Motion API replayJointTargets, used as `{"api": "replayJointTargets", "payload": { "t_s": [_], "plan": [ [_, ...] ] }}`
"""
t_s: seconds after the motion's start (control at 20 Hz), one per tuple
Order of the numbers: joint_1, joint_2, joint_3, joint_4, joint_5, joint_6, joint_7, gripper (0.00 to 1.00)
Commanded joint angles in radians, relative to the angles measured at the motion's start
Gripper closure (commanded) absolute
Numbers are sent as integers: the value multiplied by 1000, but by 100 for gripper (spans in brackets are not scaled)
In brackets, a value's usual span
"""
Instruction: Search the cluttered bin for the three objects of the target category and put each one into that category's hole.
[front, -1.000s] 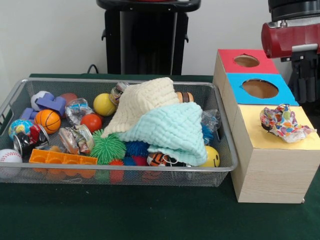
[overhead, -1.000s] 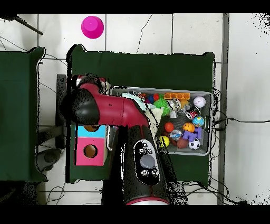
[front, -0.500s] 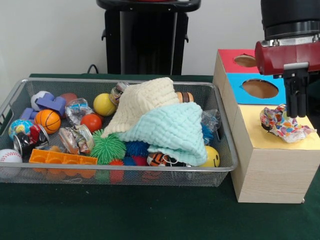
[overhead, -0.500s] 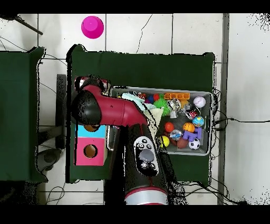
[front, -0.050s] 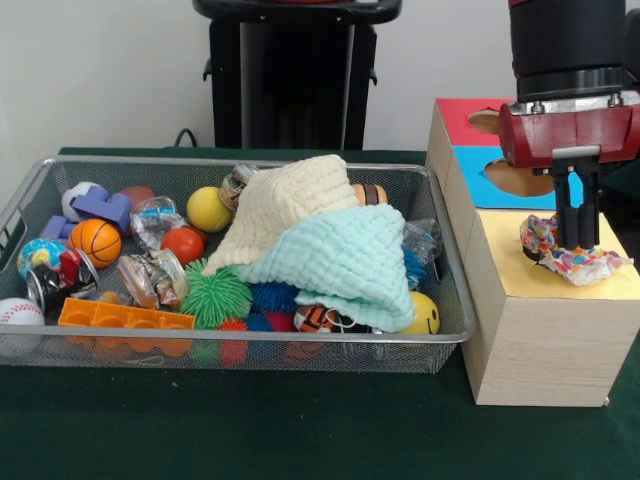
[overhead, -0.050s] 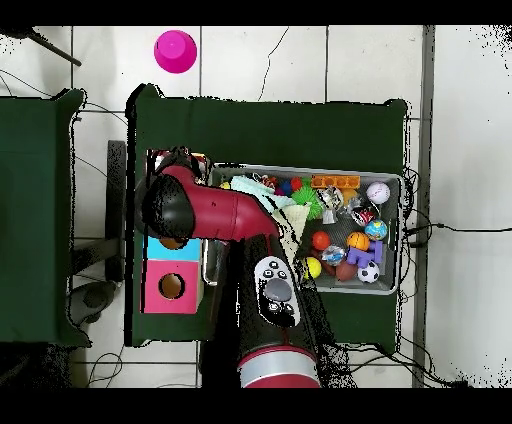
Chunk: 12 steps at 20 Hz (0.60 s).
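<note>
- Front view: gripper (front, -0.050s: 577, 240) comes straight down onto the crumpled multicoloured wrapper (front, -0.050s: 568, 250) lying on the yellow panel (front, -0.050s: 560, 280) at the near end of the wooden box (front, -0.050s: 535, 345).
- Fingers (front, -0.050s: 577, 215) read as one dark column, tips touching or buried in the wrapper; they are closed together, not clamped on it.
- Box top, far to near: red panel with round hole (front, -0.050s: 487, 122), blue panel with round hole (front, -0.050s: 520, 178) partly behind the gripper, then yellow.
- Wire mesh bin (front, -0.050s: 40, 190) just beside the box on the green bench (front, -0.050s: 250, 430).
- Bin contents: mint cloth over cream cloth at the box end; orange basketball (front, -0.050s: 96, 240), yellow ball (front, -0.050s: 208, 209), green spiky ball (front, -0.050s: 215, 295), orange block (front, -0.050s: 125, 318), baseball (front, -0.050s: 18, 315) toward the other end.
- Overhead view: red arm (overhead, -0.050s: 215, 210) covers the box's yellow end; pink cup (overhead, -0.050s: 175, 50) on the floor, well apart.
</note>
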<state>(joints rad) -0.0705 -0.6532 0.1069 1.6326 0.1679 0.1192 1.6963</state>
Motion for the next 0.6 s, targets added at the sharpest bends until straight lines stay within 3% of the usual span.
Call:
{"api": "replayJointTargets", "payload": {
  "t_s": [0.05, 0.25, 0.6],
  "plan": [
    [-6, 43, -11, 60, -24, 17, 155, 100],
    [12, 37, -35, 41, -9, 91, 149, 100],
    [16, 39, -40, 39, -1, 109, 151, 100]
  ]
}}
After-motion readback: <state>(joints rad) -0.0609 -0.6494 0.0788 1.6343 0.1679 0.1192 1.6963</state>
